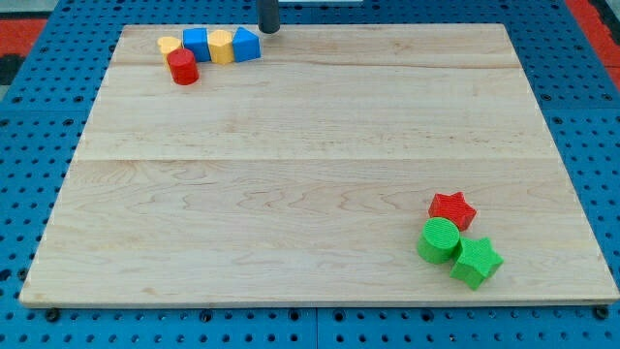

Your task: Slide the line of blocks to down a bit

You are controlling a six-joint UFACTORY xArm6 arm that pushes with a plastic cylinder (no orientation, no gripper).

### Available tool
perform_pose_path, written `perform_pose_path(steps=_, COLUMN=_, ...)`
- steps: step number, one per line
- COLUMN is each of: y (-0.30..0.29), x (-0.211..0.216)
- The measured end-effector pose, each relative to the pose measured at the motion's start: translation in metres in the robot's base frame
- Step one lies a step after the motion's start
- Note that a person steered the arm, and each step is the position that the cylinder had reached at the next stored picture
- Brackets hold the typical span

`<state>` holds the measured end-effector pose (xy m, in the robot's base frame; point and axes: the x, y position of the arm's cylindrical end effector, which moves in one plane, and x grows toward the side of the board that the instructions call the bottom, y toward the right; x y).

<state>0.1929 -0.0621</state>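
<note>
So the line is sitting at the top-left of the pale wooden board (291,145): a small yellow block (170,45), a blue cube (197,44), a yellow hexagonal block (222,46) and a blue wedge-shaped block (247,45), all touching. A red cylinder (182,67) is nudging in just below. My tip (268,30) is hovering just right of the wedge, apart from it; no gripper here. Bottom-right, a red star (452,209), green cylinder (439,239) and green star (476,262) are huddling together.

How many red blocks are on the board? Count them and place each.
2. A red cylinder sits near the view's top-left, just below the yellow-and-blue line. A red star lies at the lower right, above the green blocks. None looks hidden.
</note>
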Motion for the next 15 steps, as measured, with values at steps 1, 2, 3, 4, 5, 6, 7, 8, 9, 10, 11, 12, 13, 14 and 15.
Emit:
perform_pose_path(steps=1, y=0.000, x=-0.001)
perform_pose_path(steps=2, y=0.000, x=0.000)
perform_pose_path(steps=3, y=0.000, x=0.000)
perform_pose_path(steps=4, y=0.001, x=-0.001)
perform_pose_path(steps=5, y=0.001, x=-0.001)
perform_pose_path(steps=6, y=0.001, x=0.000)
perform_pose_path(steps=7, y=-0.001, x=-0.001)
perform_pose_path(steps=8, y=0.034, x=0.000)
perform_pose_path(steps=9, y=-0.017, x=0.005)
perform_pose_path(steps=10, y=-0.076, x=0.010)
perform_pose_path(steps=11, y=-0.080, x=-0.001)
perform_pose_path(steps=12, y=-0.049, x=-0.001)
perform_pose_path(steps=13, y=0.002, x=0.012)
perform_pose_path(steps=14, y=-0.028, x=0.022)
perform_pose_path(steps=15, y=-0.054, x=0.022)
